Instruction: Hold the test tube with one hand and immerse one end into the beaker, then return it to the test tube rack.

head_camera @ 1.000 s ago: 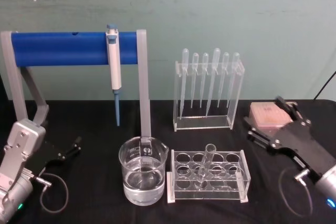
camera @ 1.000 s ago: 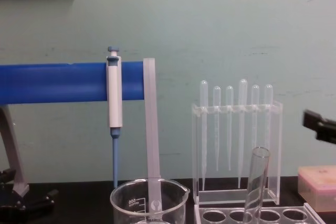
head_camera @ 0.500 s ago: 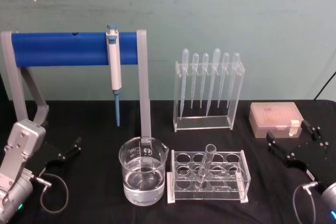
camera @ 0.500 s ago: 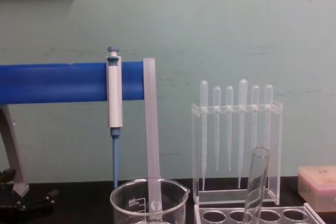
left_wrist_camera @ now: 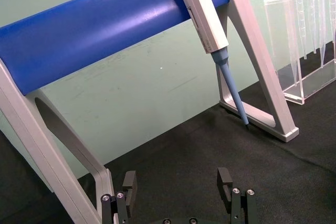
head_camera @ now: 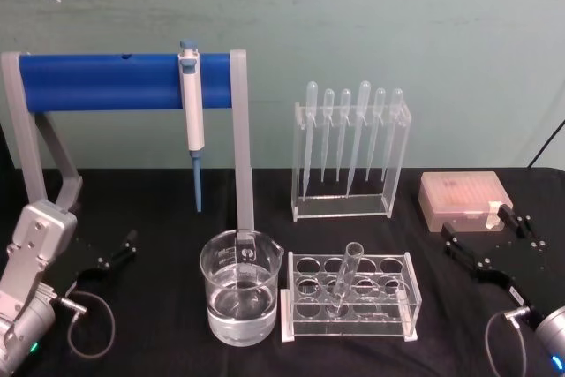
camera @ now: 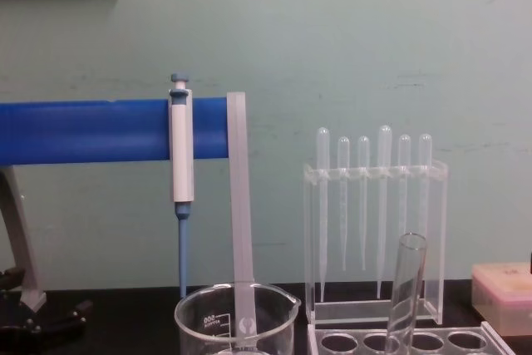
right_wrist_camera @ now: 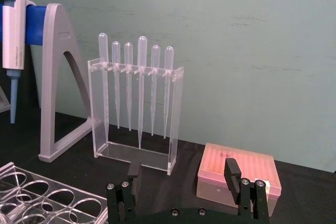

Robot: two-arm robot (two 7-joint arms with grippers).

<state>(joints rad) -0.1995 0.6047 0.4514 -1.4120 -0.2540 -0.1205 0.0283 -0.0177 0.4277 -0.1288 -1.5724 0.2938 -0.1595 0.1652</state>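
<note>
My right gripper [head_camera: 488, 236], jaws wide and empty, sits right of the rack [head_camera: 349, 297]; the test tube [head_camera: 345, 277] leans there, nearer it than my left gripper [head_camera: 119, 251].

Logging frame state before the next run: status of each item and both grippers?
test tube: tilted in the clear rack, not held
beaker: upright, partly filled with clear liquid
micropipette: hanging on the blue stand
pipettes: upright in their holder
pink box: closed
left gripper: open, empty
right gripper: open, empty
</note>
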